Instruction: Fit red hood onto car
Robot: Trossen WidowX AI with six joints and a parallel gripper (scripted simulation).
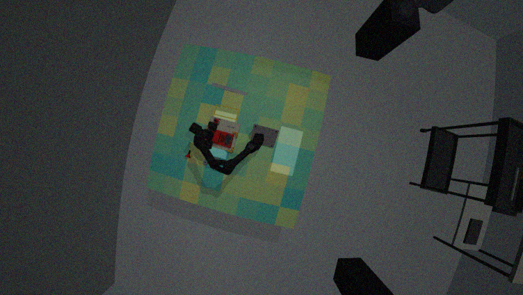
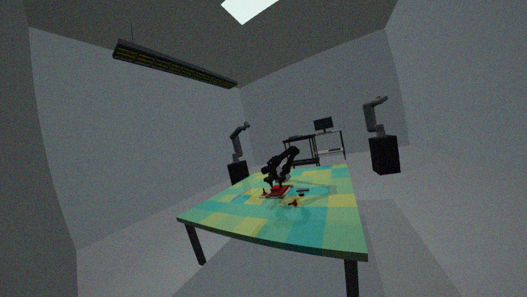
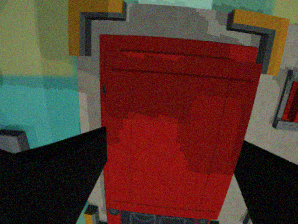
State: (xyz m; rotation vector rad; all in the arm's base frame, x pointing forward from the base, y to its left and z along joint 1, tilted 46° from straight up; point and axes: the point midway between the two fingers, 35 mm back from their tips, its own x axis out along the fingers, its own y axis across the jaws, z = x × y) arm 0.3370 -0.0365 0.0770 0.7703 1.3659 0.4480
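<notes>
The red hood (image 3: 167, 100) fills the middle of the wrist view, its flat roof facing the camera. My gripper (image 3: 171, 139) (image 2: 275, 184) is shut on the hood, one black finger at each long side. The hood is over the chassis in the grey jig (image 3: 165, 20) (image 1: 229, 125), between the jig's orange corner brackets. Dark engine detail (image 3: 160, 219) shows past the hood's lower edge in the wrist view. The pegs and corner holes are hidden or too small to see, so I cannot tell whether the hood sits flat on the deck.
A small red part in a grey frame (image 3: 293, 104) stands at the jig's right in the wrist view. A loose red piece (image 1: 188, 154) (image 2: 293, 202) lies on the table. A dark bar (image 2: 302, 190) and a small dark round thing (image 2: 300, 194) lie beside the jig.
</notes>
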